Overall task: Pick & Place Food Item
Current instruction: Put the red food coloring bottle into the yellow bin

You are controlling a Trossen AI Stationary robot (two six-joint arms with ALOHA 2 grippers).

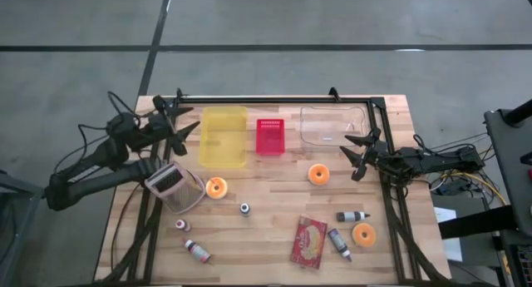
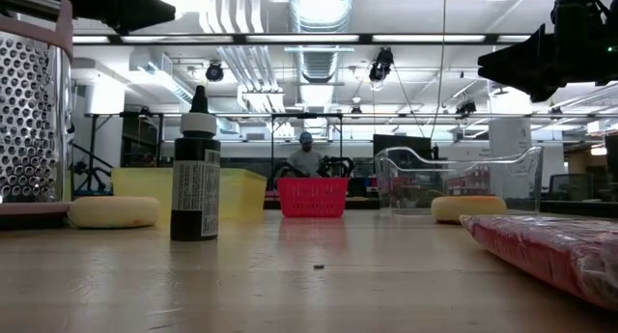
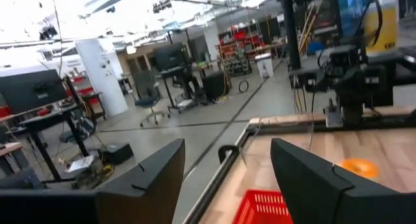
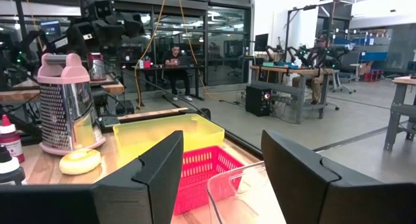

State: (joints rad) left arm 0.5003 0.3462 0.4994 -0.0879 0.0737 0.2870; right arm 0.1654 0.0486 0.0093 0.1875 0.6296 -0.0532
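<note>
Three orange ring-shaped food items lie flat on the wooden table: one [image 1: 216,187] beside the grater, one [image 1: 317,174] near my right gripper, one [image 1: 363,233] at the near right. A red food packet [image 1: 308,241] lies flat near the front edge. My left gripper [image 1: 184,127] hovers open at the far left, beside the yellow bin, with nothing between its fingers [image 3: 227,178]. My right gripper [image 1: 353,152] stands open at the right, next to the clear container, and is also empty [image 4: 221,172].
A yellow bin [image 1: 224,136], a red basket [image 1: 269,136] and a clear container [image 1: 332,125] line the far side. A pink-topped grater [image 1: 174,187] lies at the left. Several small bottles [image 1: 244,208] are scattered toward the near edge. A black frame rail [image 1: 274,98] runs along the far edge.
</note>
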